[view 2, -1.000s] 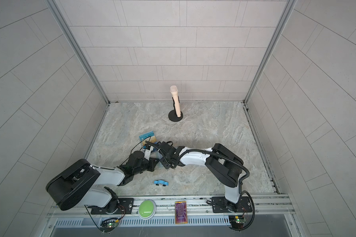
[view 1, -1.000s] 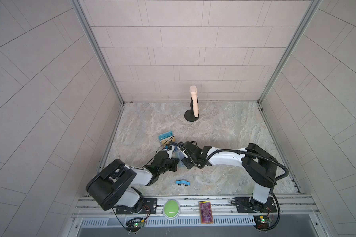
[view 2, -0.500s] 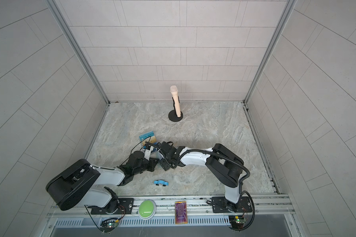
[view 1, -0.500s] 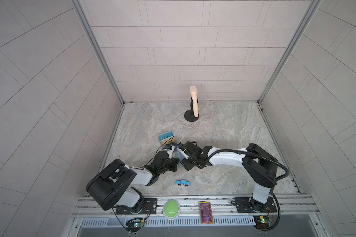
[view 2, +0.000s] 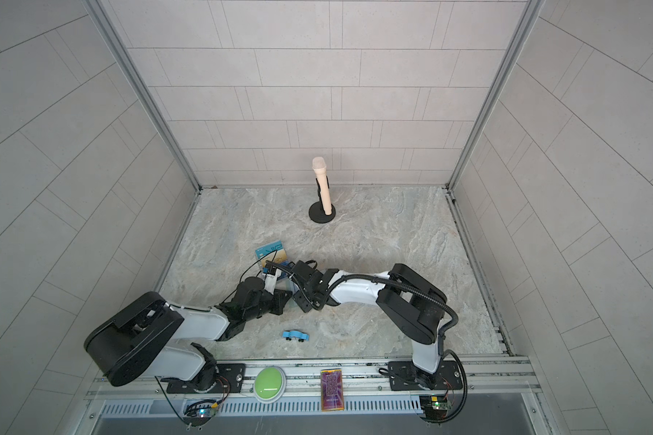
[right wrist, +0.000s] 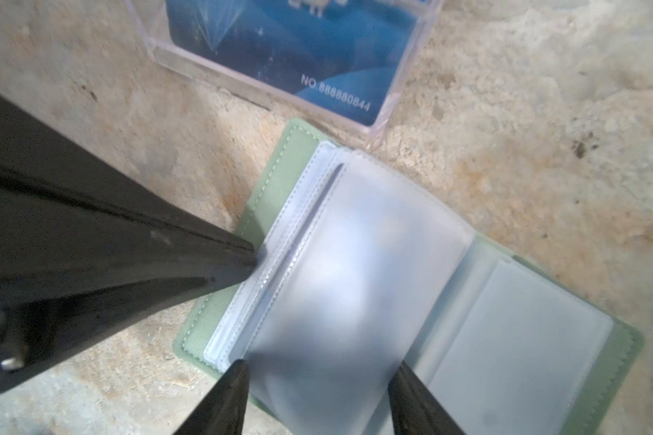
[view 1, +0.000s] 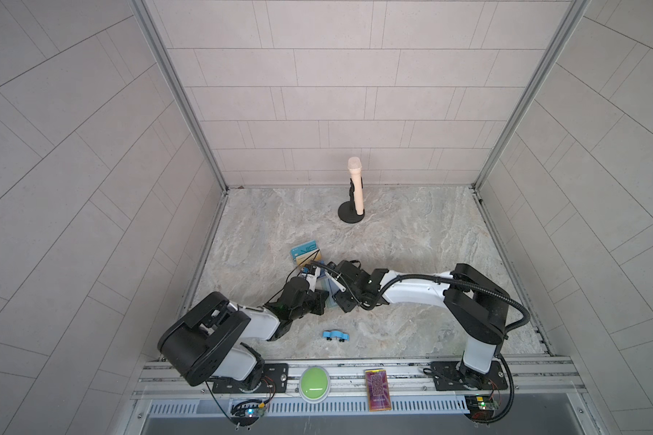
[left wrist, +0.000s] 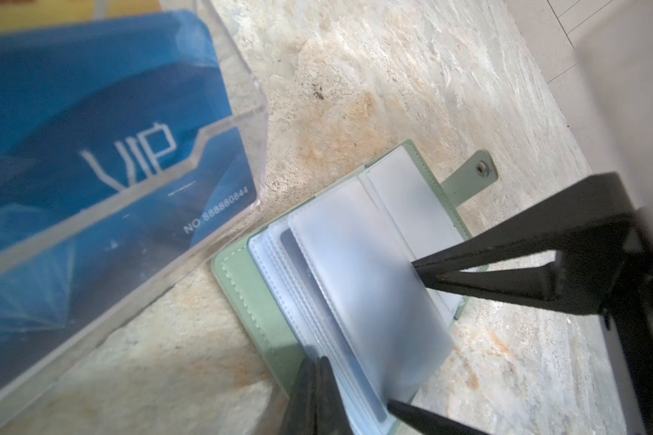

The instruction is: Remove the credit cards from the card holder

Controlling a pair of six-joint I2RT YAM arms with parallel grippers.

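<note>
My left end effector (left wrist: 313,380) is clenched, fingers pressed together. Its tip bears on the outer edge of the stack of clear plastic sleeves (right wrist: 276,244) that lies on one half of the mint-green, booklet-like card holder (left wrist: 242,297). I cannot tell whether any sleeve is pinched between the fingers.

My right end effector (right wrist: 317,371) comes in from the opposite side with its jaws released and standing apart. A single frosted sleeve page (right wrist: 355,271) rises bowed between the two fingertips (left wrist: 423,268). This page is blurred, so I cannot tell whether the tips touch it.

The card holder lies open and flat on the marbled beige desk (left wrist: 393,94), right under both tips. Its other half, with a flat sleeve (right wrist: 524,331), spreads out past my right fingers. The green snap tab (left wrist: 472,173) sticks out from that half's edge. A grey-blue strip (left wrist: 293,256) shows through one sleeve of the pinned stack; whether it is a card I cannot tell. In a top view only a pale sliver of the holder (view 1: 331,295) shows between my two end effectors.

Just beyond my tips, touching or almost touching the holder's far corner, stands a clear acrylic tiered stand (left wrist: 242,124). It has a blue printed "VIP" card (left wrist: 91,113) in its front slot.

Back toward my bases and well apart from the holder lies a small light-blue toy car (view 1: 335,335).

Far beyond the stand, near the back wall, a peach-coloured microphone (view 1: 356,188) stands upright on a round black base (view 1: 349,217).
</note>
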